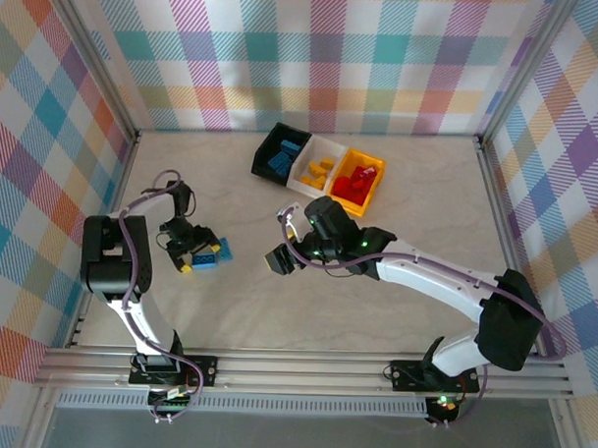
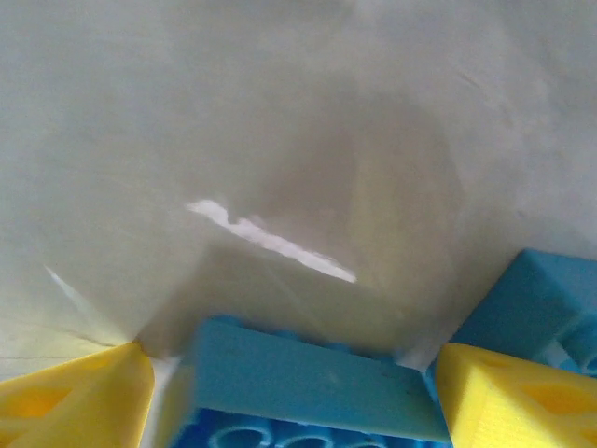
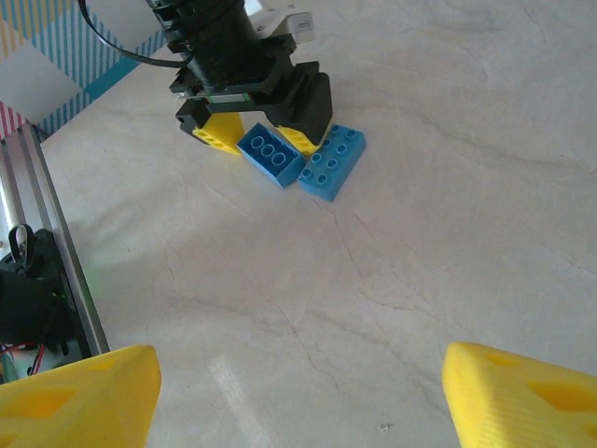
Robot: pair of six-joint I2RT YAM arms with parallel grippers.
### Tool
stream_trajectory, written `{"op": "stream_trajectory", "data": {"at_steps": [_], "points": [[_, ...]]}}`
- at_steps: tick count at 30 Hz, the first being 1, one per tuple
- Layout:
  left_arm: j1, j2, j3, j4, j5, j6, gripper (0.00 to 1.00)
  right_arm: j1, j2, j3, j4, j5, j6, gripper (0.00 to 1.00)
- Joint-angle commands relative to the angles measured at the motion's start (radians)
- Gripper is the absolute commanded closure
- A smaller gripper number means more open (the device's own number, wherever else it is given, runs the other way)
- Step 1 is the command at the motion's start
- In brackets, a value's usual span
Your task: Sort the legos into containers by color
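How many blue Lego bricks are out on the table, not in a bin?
2. One blue plastic brick lies between the yellow fingers of the left gripper; the other blue brick lies just beside it. The gripper could hide more.

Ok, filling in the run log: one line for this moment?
left gripper open, straddling blue brick on table | right gripper open, empty | second blue brick loose alongside

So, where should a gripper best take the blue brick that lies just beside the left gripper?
Probably from above, on the free blue brick's two short ends: it lies flat, and one long side is crowded by the left gripper and the other blue brick.
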Motion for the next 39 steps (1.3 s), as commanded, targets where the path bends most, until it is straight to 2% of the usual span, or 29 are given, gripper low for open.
{"op": "stream_trajectory", "data": {"at_steps": [1, 8, 13, 21, 26, 31, 39], "points": [[-0.079, 0.054, 0.025, 0.054, 0.213, 0.062, 0.22, -0.003, -0.007, -0.004, 0.011, -0.021, -0.025, 0.2], [-0.112, 0.033, 0.016, 0.045, 0.277, 0.098, 0.22, -0.017, 0.055, 0.028, 0.028, -0.033, -0.032, 0.2], [-0.11, 0.018, 0.019, 0.034, 0.232, 0.107, 0.21, -0.017, 0.144, 0.109, 0.034, -0.08, -0.035, 0.2], [-0.111, 0.079, 0.074, 0.009, 0.132, 0.148, 0.21, -0.017, 0.224, 0.221, 0.005, -0.111, -0.056, 0.21], [-0.111, 0.084, 0.07, 0.0, 0.103, 0.151, 0.24, -0.017, 0.22, 0.21, 0.006, -0.105, -0.05, 0.21], [-0.111, 0.056, 0.067, -0.032, 0.024, 0.149, 0.28, -0.017, 0.21, 0.179, 0.024, -0.1, -0.036, 0.21], [-0.099, 0.005, 0.075, -0.065, -0.02, 0.145, 0.26, -0.016, 0.198, 0.14, 0.058, -0.11, -0.021, 0.21]]}}
